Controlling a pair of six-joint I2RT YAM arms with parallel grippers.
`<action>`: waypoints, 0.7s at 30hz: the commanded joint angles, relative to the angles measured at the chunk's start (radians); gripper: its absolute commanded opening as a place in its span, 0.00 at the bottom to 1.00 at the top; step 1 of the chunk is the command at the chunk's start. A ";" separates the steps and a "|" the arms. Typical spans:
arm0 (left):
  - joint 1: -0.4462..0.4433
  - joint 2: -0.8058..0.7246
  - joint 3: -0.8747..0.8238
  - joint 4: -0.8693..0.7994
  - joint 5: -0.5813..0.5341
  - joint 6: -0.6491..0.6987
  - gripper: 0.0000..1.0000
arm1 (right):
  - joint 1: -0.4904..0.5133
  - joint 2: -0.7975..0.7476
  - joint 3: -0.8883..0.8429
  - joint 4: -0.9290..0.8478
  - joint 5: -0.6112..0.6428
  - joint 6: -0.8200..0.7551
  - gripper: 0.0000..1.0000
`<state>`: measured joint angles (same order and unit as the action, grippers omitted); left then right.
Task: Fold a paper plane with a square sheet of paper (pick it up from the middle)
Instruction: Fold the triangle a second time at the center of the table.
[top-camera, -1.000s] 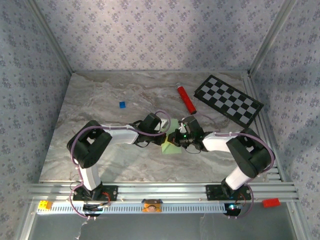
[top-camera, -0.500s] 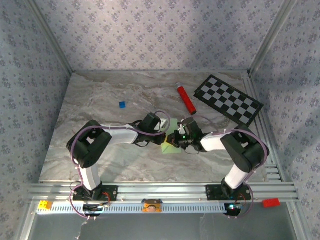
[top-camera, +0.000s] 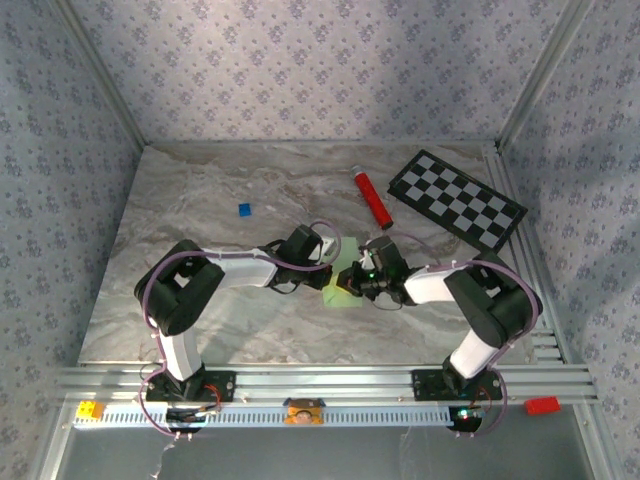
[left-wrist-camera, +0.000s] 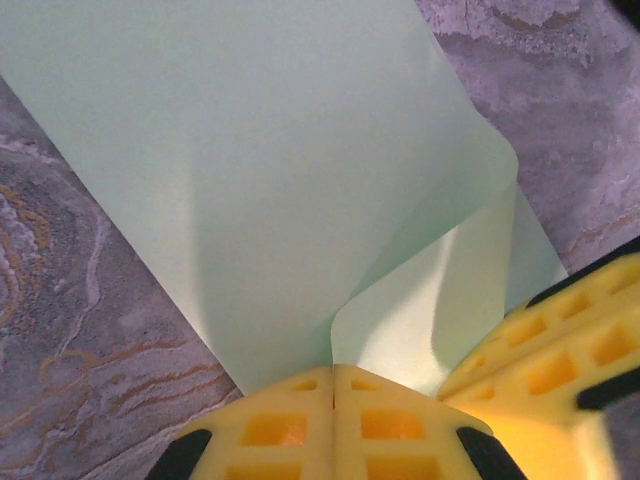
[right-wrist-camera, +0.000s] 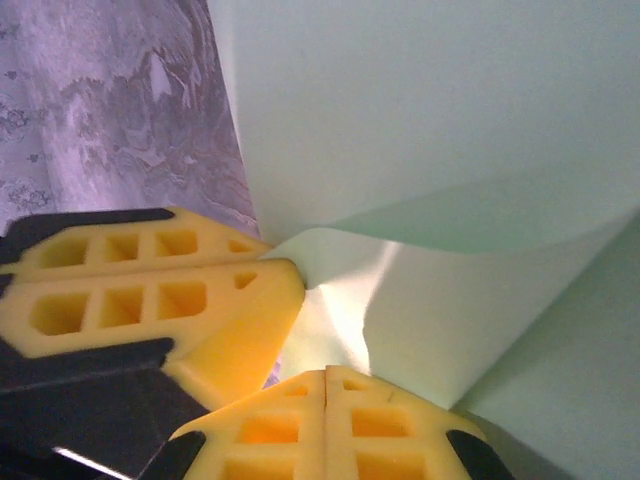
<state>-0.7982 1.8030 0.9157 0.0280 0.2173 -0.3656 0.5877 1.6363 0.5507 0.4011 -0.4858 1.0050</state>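
The square sheet of paper, pale green, lies at the table's middle with one part lifted and curled over. Both grippers meet above it. In the top view my left gripper comes in from the left and my right gripper from the right. In the left wrist view the sheet spreads flat, and a raised flap runs into the shut left gripper. The right gripper's fingers sit close beside it. In the right wrist view the right gripper is shut on the curled sheet, with the left fingers touching the flap's corner.
A red tube lies beyond the grippers, and a black-and-white checkerboard sits at the back right. A tiny blue square rests at the back left on the marble table. Patterned walls enclose the table on three sides.
The right arm's elbow has shifted slightly left and its wrist has turned a little. The grippers stay shut together on the paper in almost the same place.
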 joint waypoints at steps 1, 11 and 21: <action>0.001 0.039 0.002 -0.060 0.003 0.017 0.00 | -0.028 -0.019 0.044 -0.088 0.017 -0.045 0.00; 0.002 0.036 -0.004 -0.069 -0.004 0.022 0.00 | -0.048 0.046 -0.009 -0.056 0.067 0.026 0.00; 0.003 0.033 -0.009 -0.077 -0.018 0.022 0.00 | -0.077 -0.028 0.130 -0.201 0.043 -0.045 0.00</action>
<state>-0.7982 1.8030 0.9165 0.0269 0.2165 -0.3630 0.5274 1.6272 0.6456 0.2642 -0.4507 0.9939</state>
